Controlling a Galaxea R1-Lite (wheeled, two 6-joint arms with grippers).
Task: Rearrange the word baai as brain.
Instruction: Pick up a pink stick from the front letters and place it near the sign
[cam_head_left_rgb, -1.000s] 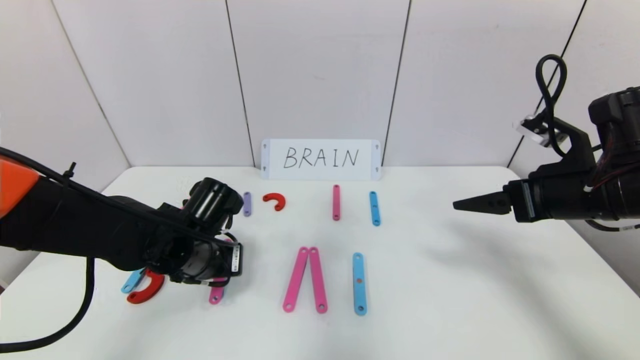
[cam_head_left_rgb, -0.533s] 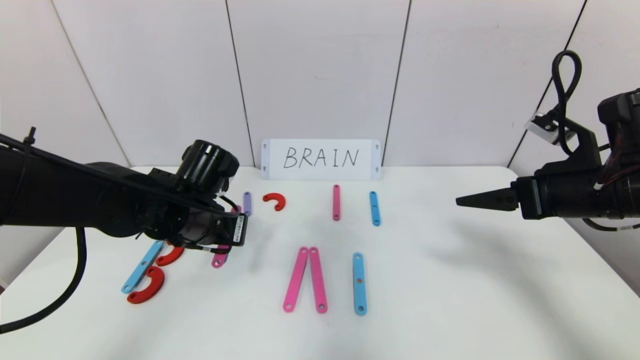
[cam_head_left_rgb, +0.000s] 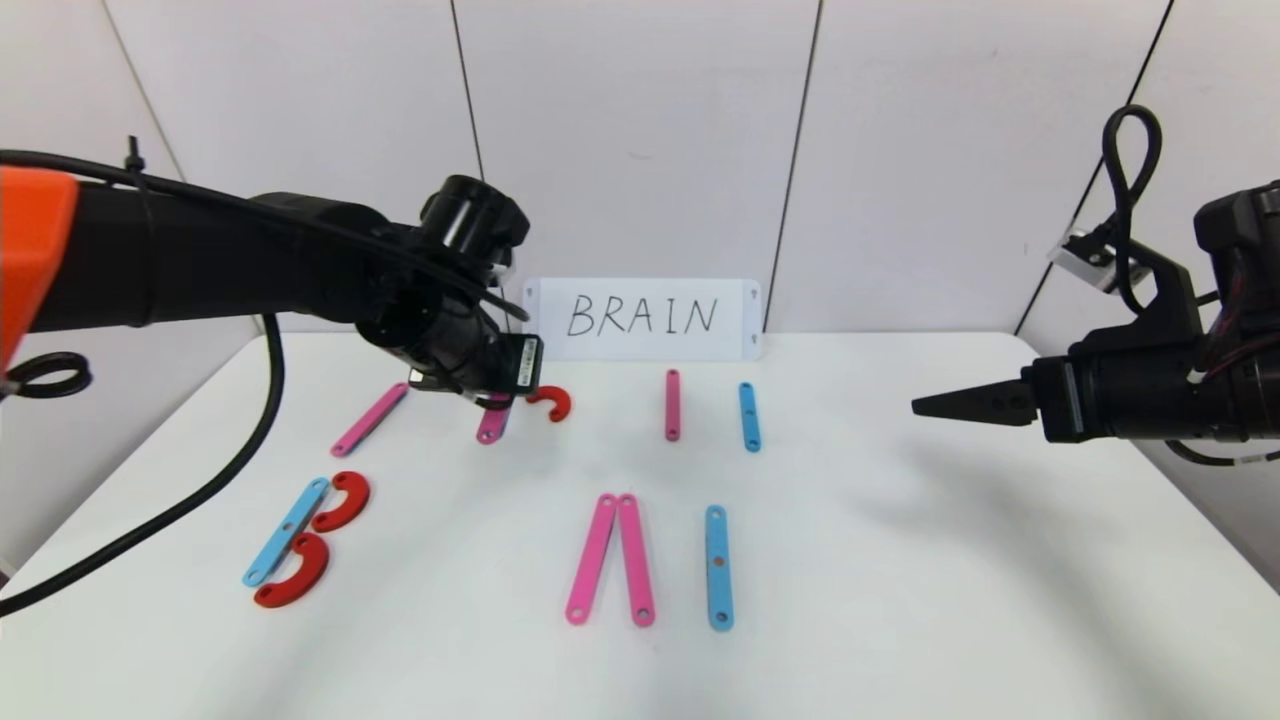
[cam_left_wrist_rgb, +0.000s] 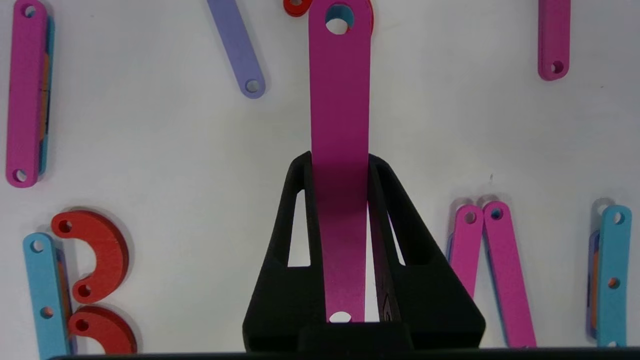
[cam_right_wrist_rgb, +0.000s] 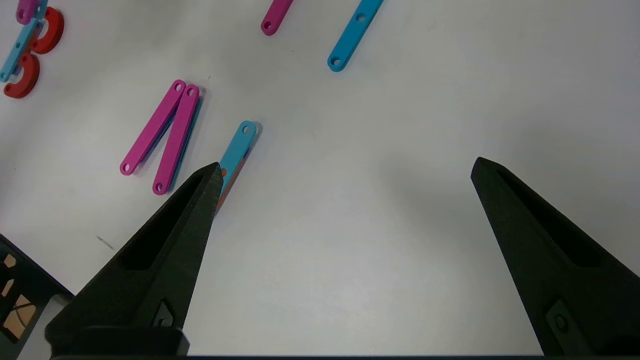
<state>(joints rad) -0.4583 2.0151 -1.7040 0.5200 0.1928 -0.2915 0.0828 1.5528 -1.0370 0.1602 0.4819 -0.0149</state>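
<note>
Left gripper (cam_left_wrist_rgb: 340, 165) pinches a pink strip (cam_left_wrist_rgb: 340, 100) – its long axis runs straight out past the fingers, tip over the red curve (cam_head_left_rgb: 551, 401); right gripper (cam_right_wrist_rgb: 345, 170) spread, far off.

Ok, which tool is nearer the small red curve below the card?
Left. The left tool, shut on a pink strip, hangs beside the red curve; the right tool hovers open, far right.

Bare counter (cam_head_left_rgb: 900, 580) lies open across the right and near side, while the far-left middle is crowded: the left gripper (cam_head_left_rgb: 497, 405) with its pink strip (cam_head_left_rgb: 492, 424) hangs just beside the red curve (cam_head_left_rgb: 551, 402), near the white card (cam_head_left_rgb: 641, 318).
</note>
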